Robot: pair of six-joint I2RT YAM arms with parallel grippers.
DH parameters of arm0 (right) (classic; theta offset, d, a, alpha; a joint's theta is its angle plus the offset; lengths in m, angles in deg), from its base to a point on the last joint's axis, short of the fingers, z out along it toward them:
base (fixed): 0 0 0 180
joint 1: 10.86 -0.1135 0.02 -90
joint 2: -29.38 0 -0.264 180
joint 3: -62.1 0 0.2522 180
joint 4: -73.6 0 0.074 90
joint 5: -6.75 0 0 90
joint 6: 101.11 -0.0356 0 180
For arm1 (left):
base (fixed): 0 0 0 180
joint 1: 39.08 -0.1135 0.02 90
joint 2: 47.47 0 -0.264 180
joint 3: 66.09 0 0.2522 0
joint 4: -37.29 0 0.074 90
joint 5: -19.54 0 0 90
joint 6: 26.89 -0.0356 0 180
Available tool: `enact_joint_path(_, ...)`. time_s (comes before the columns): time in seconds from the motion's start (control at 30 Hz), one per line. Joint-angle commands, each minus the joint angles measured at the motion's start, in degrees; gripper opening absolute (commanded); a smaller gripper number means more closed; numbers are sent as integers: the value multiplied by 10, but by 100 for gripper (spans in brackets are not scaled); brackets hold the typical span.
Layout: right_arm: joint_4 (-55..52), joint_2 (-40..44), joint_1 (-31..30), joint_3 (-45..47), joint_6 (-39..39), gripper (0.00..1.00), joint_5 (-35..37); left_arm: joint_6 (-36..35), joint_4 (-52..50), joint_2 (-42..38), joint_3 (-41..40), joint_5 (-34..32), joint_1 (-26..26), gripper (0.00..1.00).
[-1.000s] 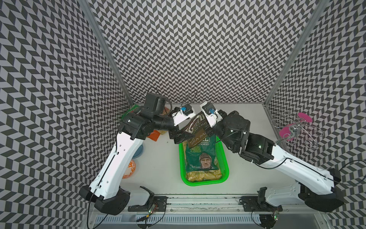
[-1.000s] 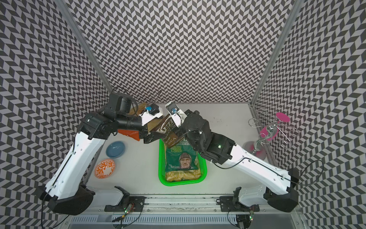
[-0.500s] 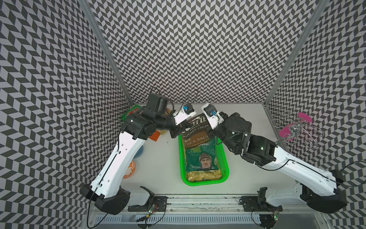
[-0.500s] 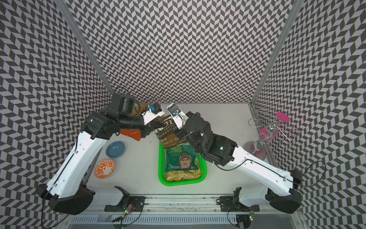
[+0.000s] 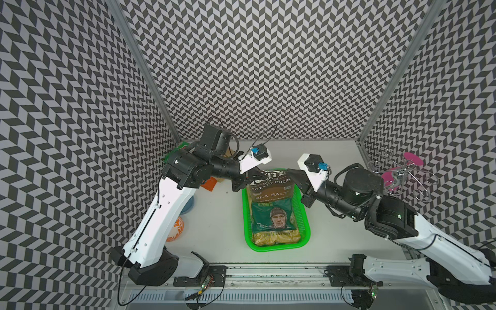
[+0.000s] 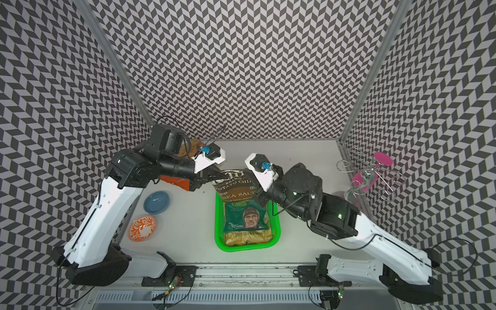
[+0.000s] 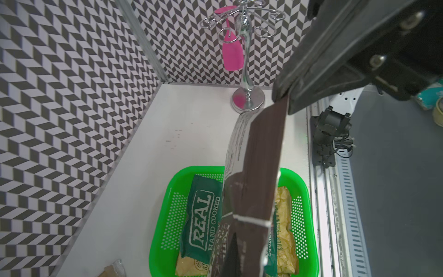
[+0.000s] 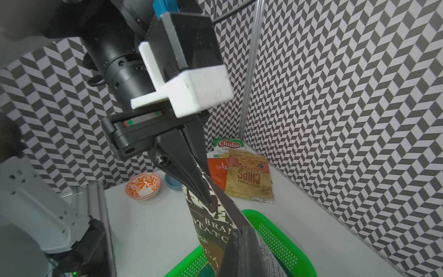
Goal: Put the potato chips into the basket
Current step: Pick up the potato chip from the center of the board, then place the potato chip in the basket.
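A brown bag (image 5: 271, 188) of potato chips, marked "SEA SALT", is held by its upper edge between both arms over the far end of the green basket (image 5: 268, 248). The left pincer (image 8: 206, 200) is closed on one upper corner of this bag, and the right pincer (image 7: 284, 99) is closed on the opposite upper corner. The bag hangs tilted, and its lower part covers the top of the dark green bag (image 5: 272, 217) which lies flat in the basket. It cannot be told whether the two bags touch. Under the dark green bag a tan bag (image 5: 276, 237) is seen, at the near end of the basket.

In the far left corner of the surface three more bags are lying together: a green-white "Chuba" bag (image 8: 229, 145), an orange bag (image 8: 217, 172) and a tan "CHIPS" bag (image 8: 249, 178). A blue bowl (image 6: 156, 201) and an orange patterned bowl (image 6: 141, 228) stand near the left arm. A chrome stand (image 7: 247, 60) with a pink spatula (image 7: 231, 55) is placed at the right side
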Motion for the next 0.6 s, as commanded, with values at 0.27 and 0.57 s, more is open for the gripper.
enact_joint_path(0.27, -97, 78, 8, 41, -83, 0, -113, 30, -31, -66, -84, 73, 33, 0)
enact_joint_path(0.57, -118, 109, 7, 96, -116, 0, -145, 54, 29, -106, -213, 78, 34, 0)
